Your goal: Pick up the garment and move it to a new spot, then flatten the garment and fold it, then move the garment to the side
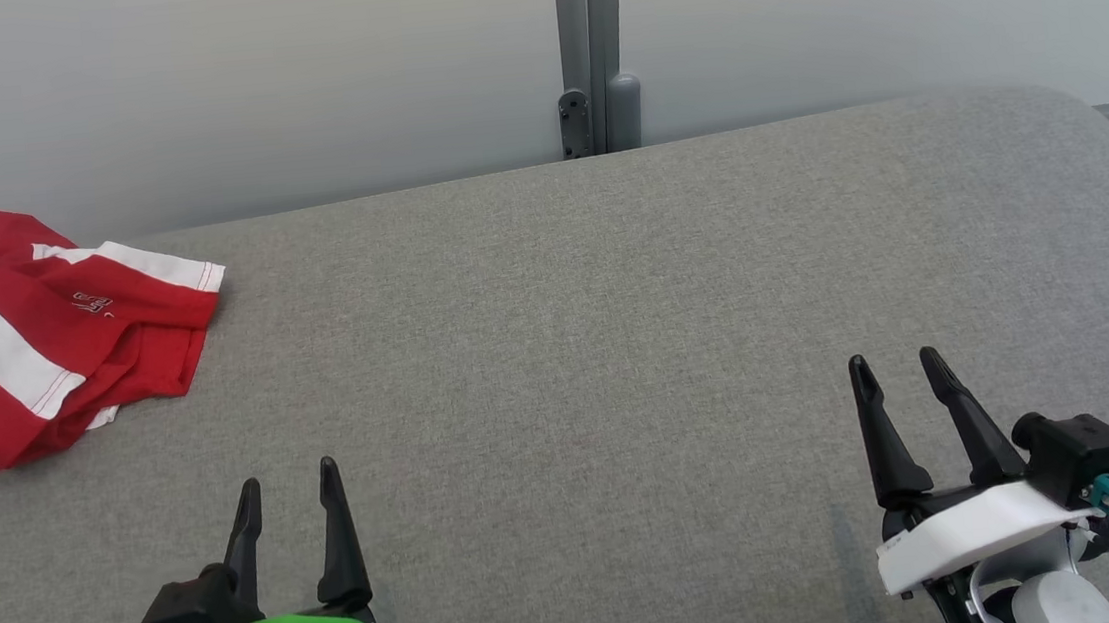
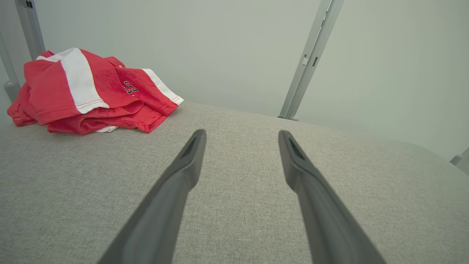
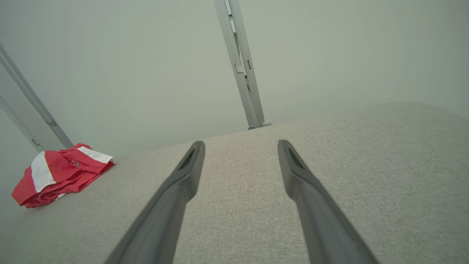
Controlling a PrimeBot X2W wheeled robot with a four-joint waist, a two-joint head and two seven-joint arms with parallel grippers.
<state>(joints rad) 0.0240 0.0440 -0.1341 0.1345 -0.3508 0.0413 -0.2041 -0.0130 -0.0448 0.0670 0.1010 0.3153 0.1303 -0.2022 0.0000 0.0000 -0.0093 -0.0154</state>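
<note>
Garment (image 1: 44, 326): red with white bands, lying in a loose crumpled heap at the far left corner of the grey fabric tabletop (image 1: 558, 351). The head view's left edge cuts off part of it. It carries a small print (too small to read), and with the layers bunched over one another I cannot tell what kind of garment it is.

Left gripper (image 1: 288, 473): near the front edge, left side, fingers spread, nothing between them, well apart from the garment. Its base is cut off at the bottom of the head view.

Right gripper (image 1: 893, 358): front right, fingers likewise spread and empty over bare fabric.

A grey upright post (image 1: 592, 47) stands behind the far edge, its foot hidden by the tabletop
</note>
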